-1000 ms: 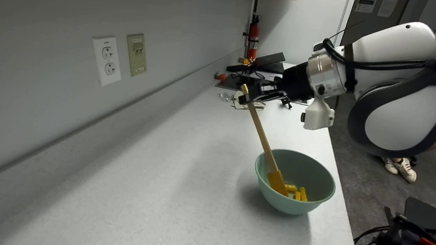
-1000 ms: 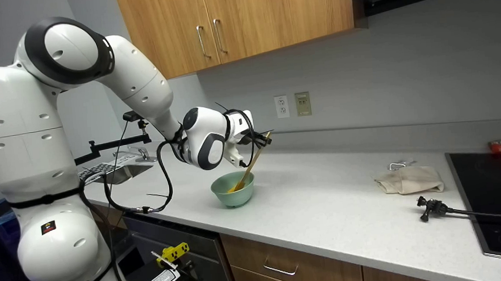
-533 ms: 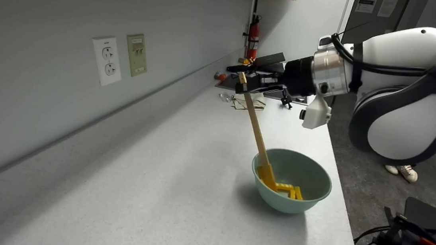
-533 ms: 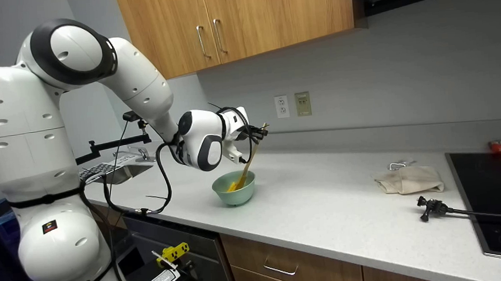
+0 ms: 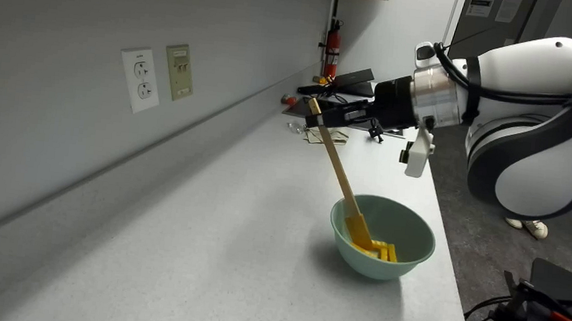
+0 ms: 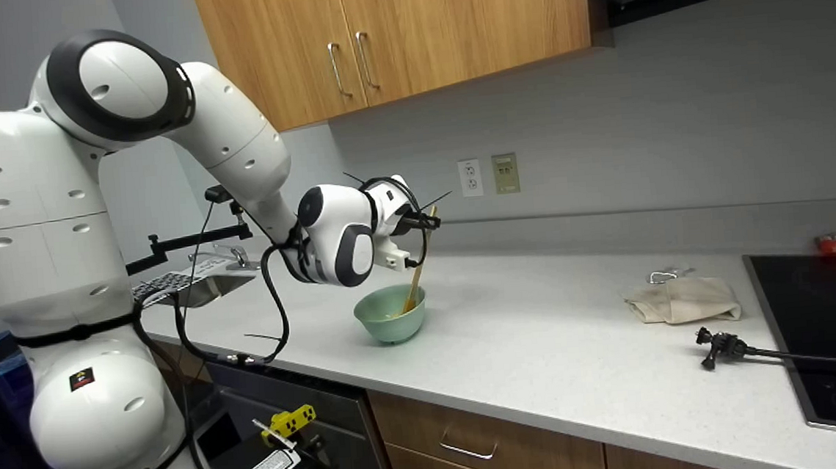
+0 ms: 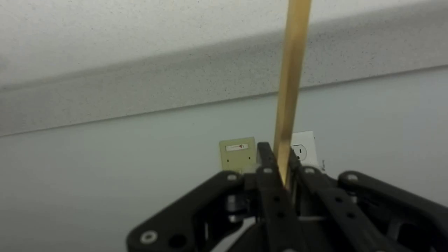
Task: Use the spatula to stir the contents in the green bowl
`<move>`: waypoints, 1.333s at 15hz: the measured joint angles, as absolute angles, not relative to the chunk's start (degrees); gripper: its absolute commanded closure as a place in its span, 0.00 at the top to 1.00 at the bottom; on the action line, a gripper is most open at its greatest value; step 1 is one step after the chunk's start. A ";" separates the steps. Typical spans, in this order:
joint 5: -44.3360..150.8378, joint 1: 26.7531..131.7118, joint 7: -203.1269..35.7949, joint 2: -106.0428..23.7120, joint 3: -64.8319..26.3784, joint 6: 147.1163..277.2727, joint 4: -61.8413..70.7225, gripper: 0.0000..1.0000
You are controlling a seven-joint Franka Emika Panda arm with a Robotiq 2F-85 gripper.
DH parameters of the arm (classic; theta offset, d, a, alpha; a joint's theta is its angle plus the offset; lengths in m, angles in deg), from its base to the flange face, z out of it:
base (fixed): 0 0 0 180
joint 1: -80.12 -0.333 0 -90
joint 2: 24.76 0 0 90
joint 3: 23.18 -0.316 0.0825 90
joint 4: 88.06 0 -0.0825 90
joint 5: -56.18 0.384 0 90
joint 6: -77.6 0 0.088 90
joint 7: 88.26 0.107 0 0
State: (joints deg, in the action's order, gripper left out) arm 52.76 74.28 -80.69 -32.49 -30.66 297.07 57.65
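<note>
Have the spatula (image 5: 340, 173) leaning at a slant, broad end down inside the green bowl (image 5: 403, 227), right at the contents (image 5: 392, 253), a few small yellow sticks low in the bowl; hard to make out whether touching the bottom. Have it clamped near the top in the gripper (image 7: 279, 152), fingers (image 7: 269, 185) snug against both sides of the wood, with a short end above. Can see the bowl upright on the pale counter (image 5: 187, 256), near the front edge, in both exterior views. Farther along in an exterior view, find a beige cloth (image 6: 684, 300) beside a black stovetop (image 6: 828, 309). Notice a white outlet (image 6: 471, 178) on the wall (image 6: 603, 140).
</note>
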 measured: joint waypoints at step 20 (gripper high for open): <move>67.01 72.13 -77.28 -32.99 -31.97 295.96 57.41 0.02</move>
State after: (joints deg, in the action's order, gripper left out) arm 67.01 72.13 -77.28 -32.99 -31.97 295.96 57.41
